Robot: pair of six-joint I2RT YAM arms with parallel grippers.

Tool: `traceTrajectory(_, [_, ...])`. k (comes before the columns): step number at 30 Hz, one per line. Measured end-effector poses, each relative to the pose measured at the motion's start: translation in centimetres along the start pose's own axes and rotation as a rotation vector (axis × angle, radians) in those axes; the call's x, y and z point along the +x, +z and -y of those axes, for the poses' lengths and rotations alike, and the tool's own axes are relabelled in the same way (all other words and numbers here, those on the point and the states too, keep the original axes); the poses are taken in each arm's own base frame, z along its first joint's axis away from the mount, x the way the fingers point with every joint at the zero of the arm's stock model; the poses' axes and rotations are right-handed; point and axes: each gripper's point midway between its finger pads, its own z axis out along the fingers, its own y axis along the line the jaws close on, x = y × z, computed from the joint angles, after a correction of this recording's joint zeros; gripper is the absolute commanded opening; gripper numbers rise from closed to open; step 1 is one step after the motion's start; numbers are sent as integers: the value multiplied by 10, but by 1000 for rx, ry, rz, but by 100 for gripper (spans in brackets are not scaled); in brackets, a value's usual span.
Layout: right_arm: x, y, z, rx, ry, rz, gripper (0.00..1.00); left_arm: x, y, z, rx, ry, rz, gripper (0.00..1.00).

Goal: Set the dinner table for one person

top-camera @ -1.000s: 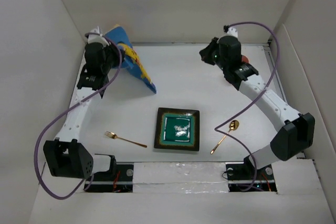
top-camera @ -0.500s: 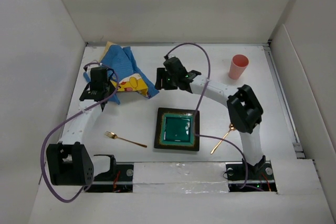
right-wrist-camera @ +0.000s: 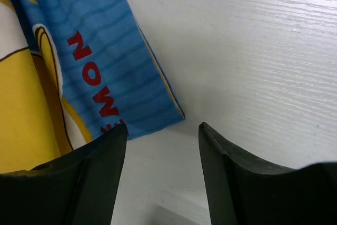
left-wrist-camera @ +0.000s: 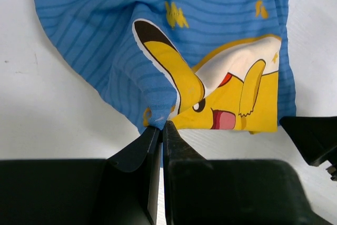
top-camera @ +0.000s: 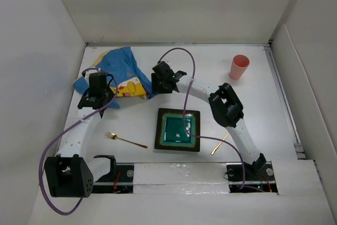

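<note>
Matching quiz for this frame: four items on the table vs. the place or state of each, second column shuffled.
1 pink plastic cup
2 gold metal fork
3 green square glazed plate
4 blue striped cloth mat

A pinched in the left claw
B upright, far right
C just left of the plate
D centre, nearer the arm bases

Pairs: 1-B, 2-C, 3-D, 4-A
</note>
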Motion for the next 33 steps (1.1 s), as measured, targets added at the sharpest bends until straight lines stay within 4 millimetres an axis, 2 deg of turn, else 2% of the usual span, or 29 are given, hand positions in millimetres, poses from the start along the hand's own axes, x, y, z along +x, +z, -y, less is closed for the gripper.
traceTrajectory(5, [4,10,-5,-3,-3,-15,21,9,1,-1,6,4,-24,0])
traceTrajectory(6, [6,12,-5,-4,-4,-22,17,9,1,-1,8,4,-25,0])
traceTrajectory(7, [6,13,-7,-9,-5,-22,5,9,2,0,10,4,-26,0])
traceTrajectory(8, [6,14,-7,-10,-5,-28,0,11,2,0,12,4,-28,0])
traceTrajectory(13, [-4,14,4,7,16,-24,0,15,5,6,48,10,-42,0])
traceTrajectory(16, [-16,6,31,30,57,-3,0,22,15,21,94,34,-67,1])
traceTrajectory(17, [-21,-2,46,46,76,6,0,28,20,26,110,48,-96,6])
traceTrajectory(18, [-29,-11,63,66,98,17,0,35,25,31,124,65,-130,20])
traceTrajectory(20, [-50,-36,99,102,149,61,0,48,33,40,157,101,-197,34])
traceTrajectory(21, [-62,-49,116,118,172,89,0,52,36,43,167,113,-221,50])
traceTrajectory(22, [-75,-64,134,133,196,124,0,56,37,45,178,127,-238,57])
traceTrajectory(24, [-95,-94,166,159,239,201,0,60,36,47,191,136,-255,63])
traceTrajectory(25, [-100,-108,179,173,255,232,0,58,34,48,197,136,-248,63])
traceTrajectory(28, [-92,-135,209,209,291,272,0,53,31,47,190,130,-226,61])
traceTrajectory(30, [-75,-139,218,222,297,258,0,51,33,44,169,127,-218,60])
traceTrajectory(33, [-41,-133,228,246,297,197,0,59,45,37,115,124,-246,60])
